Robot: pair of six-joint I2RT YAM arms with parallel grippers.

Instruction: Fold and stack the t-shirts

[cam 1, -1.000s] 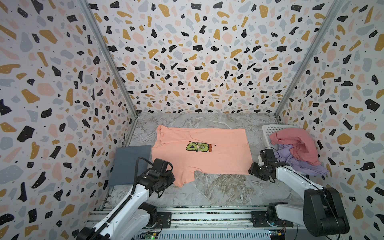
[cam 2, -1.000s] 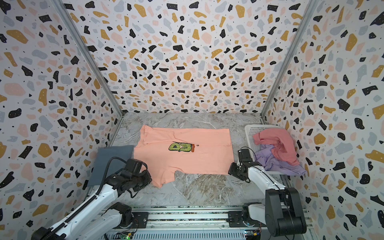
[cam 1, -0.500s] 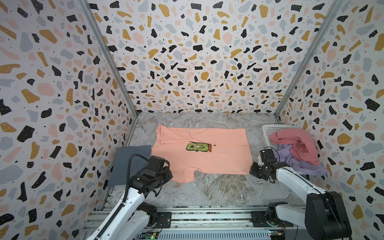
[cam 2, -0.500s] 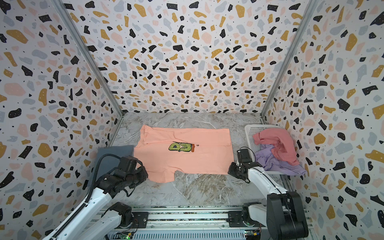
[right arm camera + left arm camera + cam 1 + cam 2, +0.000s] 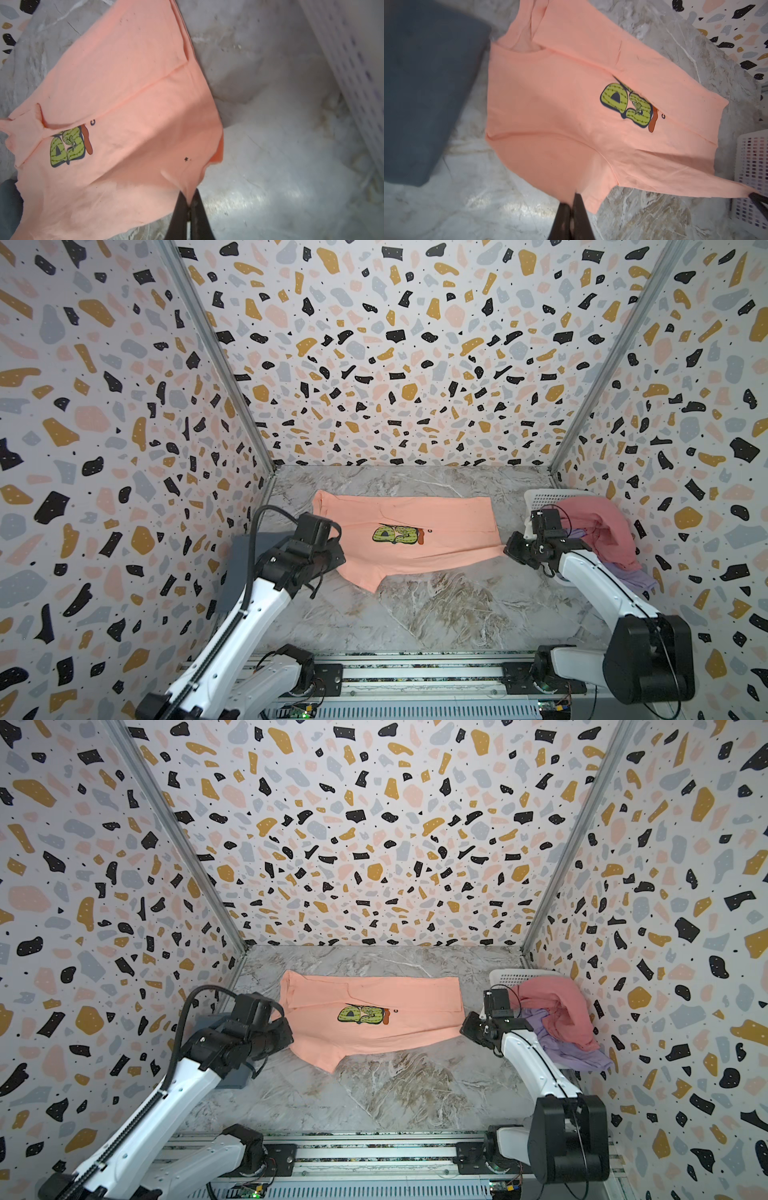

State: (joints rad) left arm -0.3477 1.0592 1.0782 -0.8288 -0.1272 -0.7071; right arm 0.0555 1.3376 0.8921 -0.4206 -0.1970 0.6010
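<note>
Left wrist view: left gripper (image 5: 571, 200) pinches soft peach tee (image 5: 560, 104) sleeve; right gripper (image 5: 188, 197) clamps wrinkled hem corner.

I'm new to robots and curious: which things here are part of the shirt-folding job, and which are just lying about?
Part of the job: peach-orange tee, pinched by the left fingers and right fingers; folded grey tee; dusty-rose tee; lavender tee.

Just lying about: white basket under the last two; marble table.

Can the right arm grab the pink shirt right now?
Probably not yet. The pink shirt is close, with nothing between, but the right gripper is shut on a corner of the orange shirt and must let go first.
</note>
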